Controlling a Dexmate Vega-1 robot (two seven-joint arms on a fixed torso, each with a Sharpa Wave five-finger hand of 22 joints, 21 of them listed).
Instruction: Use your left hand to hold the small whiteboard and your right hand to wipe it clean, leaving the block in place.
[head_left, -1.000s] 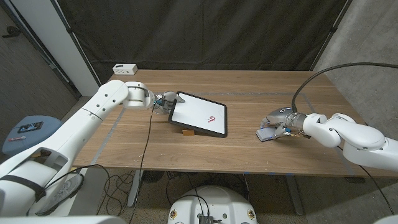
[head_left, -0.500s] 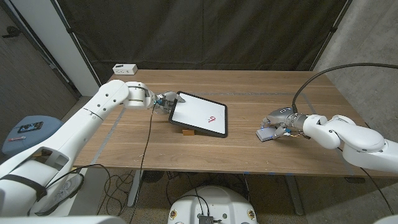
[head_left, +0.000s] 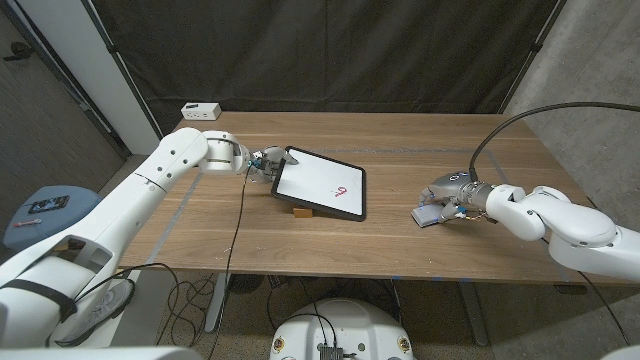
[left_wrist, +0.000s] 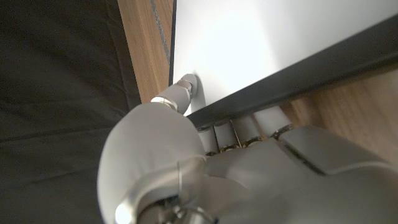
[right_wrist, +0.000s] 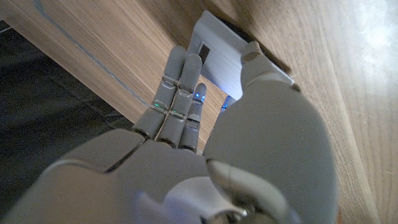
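Left hand (head_left: 262, 163): grips the whiteboard's left edge; in the left wrist view its thumb (left_wrist: 180, 93) presses on the white face while the other fingers (left_wrist: 249, 127) wrap under the dark frame.
Right hand (head_left: 446, 198): at the right of the table, on top of the eraser, fingers laid over it and thumb (right_wrist: 255, 56) at its side; it grasps the eraser, which rests on the wood.
Whiteboard (head_left: 322, 183): left of the table's middle, white face in a dark rounded frame, tilted, with its near edge propped on the block and its left edge in the left hand.
Mark (head_left: 342, 192): small red scribble on the right part of the white face; the rest of the face looks clean.
Block (head_left: 299, 210): small, wooden, under the whiteboard's near edge, towards its left corner, touching it.
Eraser (head_left: 428, 215): small and flat, pale with a dark underside as the right wrist view shows; well apart from the whiteboard, to its right.
Table (head_left: 400, 140): wooden, light brown planks.
Box (head_left: 201, 109): white, at the far left corner of the table, well apart from the whiteboard.
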